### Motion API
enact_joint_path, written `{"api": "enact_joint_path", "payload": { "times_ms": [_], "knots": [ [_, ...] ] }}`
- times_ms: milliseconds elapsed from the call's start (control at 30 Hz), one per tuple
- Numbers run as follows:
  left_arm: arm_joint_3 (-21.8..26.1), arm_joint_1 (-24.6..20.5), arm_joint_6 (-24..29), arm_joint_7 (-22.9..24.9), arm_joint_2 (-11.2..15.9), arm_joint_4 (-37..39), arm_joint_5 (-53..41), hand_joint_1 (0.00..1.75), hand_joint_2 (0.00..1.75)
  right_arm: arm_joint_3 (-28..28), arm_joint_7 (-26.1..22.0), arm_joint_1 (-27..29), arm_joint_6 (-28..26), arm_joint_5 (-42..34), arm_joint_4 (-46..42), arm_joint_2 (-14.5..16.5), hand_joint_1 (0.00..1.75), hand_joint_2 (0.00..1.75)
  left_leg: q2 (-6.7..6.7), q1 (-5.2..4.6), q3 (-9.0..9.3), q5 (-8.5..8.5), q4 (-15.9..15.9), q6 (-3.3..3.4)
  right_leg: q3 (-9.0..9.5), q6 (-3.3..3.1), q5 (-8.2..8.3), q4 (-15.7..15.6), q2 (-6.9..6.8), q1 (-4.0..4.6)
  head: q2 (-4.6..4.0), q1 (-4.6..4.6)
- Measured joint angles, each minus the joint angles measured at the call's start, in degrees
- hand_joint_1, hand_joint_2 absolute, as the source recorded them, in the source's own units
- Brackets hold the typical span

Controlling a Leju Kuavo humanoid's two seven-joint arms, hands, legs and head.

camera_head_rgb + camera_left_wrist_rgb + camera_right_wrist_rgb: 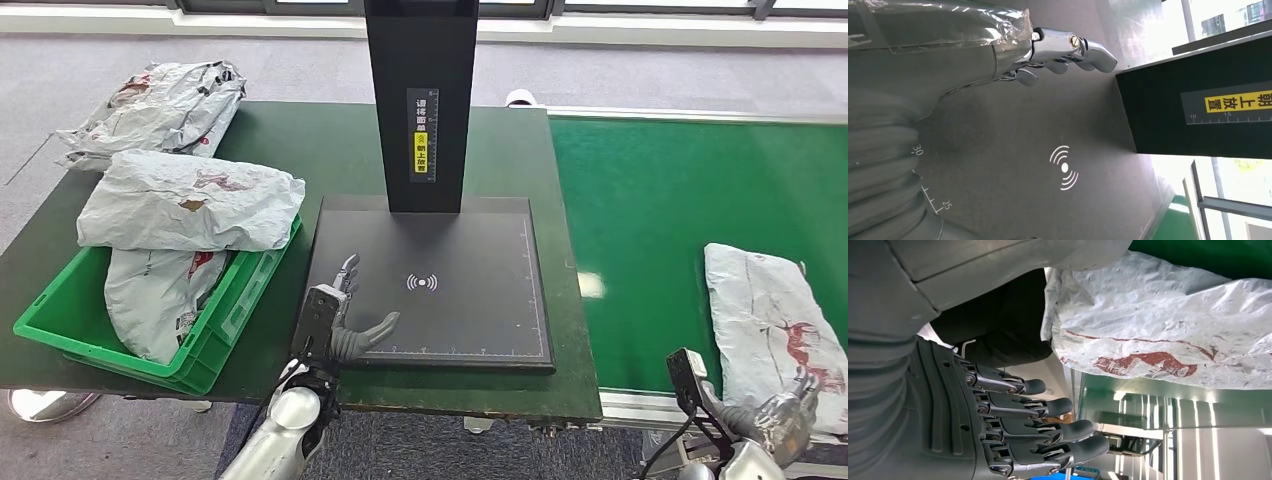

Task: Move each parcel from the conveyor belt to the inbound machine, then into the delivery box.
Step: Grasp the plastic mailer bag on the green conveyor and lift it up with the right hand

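Two crumpled grey plastic mailer parcels (pixel 190 200) already fill the green plastic crate (pixel 215 340), left of frame. One grey mailer parcel (pixel 775 320) left on green conveyor belt (pixel 640 220), lower right. Black scanner platform (pixel 470 250) bare. Left robot hand (pixel 340 315) released; right robot hand (pixel 785 415) released beside that parcel.

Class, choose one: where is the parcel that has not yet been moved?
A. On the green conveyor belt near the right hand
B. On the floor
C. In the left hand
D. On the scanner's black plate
A: the grey parcel lies flat on the green conveyor belt, just ahead of the right hand.
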Motion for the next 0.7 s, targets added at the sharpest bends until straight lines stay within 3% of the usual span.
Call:
{"api": "enact_joint_path", "payload": {
  "times_ms": [467, 700],
  "knots": [
    [0.05, 0.01, 0.0, -0.01, 0.01, 0.01, 0.02, 0.0, 1.75, -0.02, -0.02, -0.45, 0.25, 0.64, 0.19, 0.0, 0.0, 1.75, 0.0, 0.0, -0.01, 0.0, 0.0, 0.0, 0.01, 0.0, 0.0, 0.0, -0.01, 0.0, 0.01, 0.0],
    [0.16, -0.56, -0.02, 0.03, -0.21, 0.12, 0.0, 0.0, 1.75, 0.61, 0.04, -4.64, 0.26, 3.28, 2.52, 0.23, 0.0, 1.75, 0.01, 0.0, -0.01, 0.03, 0.0, -0.01, 0.02, 0.0, 0.02, 0.0, 0.01, 0.0, 0.01, 0.0]
  ]
}}
